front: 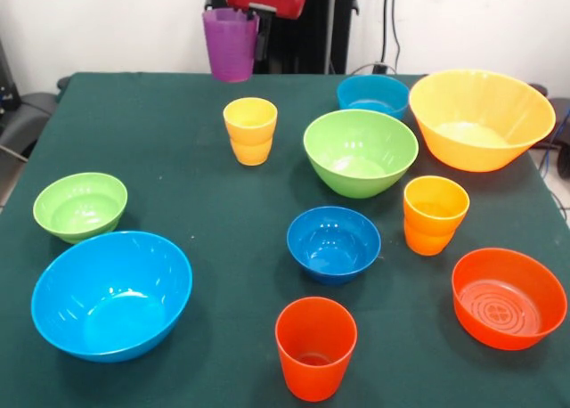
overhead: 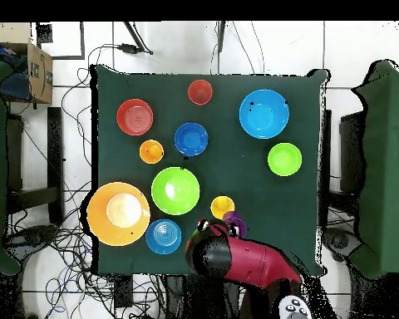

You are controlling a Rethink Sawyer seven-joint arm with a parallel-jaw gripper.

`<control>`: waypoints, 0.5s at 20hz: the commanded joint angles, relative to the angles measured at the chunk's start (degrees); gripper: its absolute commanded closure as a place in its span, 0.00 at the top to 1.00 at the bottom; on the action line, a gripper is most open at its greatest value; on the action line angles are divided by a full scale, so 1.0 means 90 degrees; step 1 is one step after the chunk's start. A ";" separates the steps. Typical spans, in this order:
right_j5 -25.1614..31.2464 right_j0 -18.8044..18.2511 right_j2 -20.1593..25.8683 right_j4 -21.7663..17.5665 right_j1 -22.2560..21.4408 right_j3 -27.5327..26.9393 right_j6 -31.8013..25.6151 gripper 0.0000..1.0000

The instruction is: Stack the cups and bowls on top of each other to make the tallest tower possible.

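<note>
In the tool (front: 260,36), purple cup (front: 230,44).

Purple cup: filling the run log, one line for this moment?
end effector: shut on purple cup | cup: lifted above table | tower: not started

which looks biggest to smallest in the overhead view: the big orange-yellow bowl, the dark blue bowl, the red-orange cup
1. orange-yellow bowl
2. dark blue bowl
3. red-orange cup
The gaps are clear from straight above.

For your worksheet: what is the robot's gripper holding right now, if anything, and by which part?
The gripper holds the purple cup by its upper rim, lifted above the table.
</note>
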 commanded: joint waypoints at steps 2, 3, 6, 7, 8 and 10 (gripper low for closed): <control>-0.0685 0.0126 0.0203 -0.0228 0.0711 0.0172 0.1036 0.00; -0.0828 0.0120 0.0222 -0.0233 0.0830 0.0149 0.1072 0.00; -0.0997 0.0154 0.0199 -0.0229 0.1008 0.0087 0.1118 0.00; -0.1060 0.0164 0.0187 -0.0225 0.1070 0.0060 0.1126 0.00; -0.1107 0.0168 0.0185 -0.0213 0.1119 0.0044 0.1127 0.00; -0.1188 0.0183 0.0174 -0.0189 0.1201 0.0014 0.1124 0.00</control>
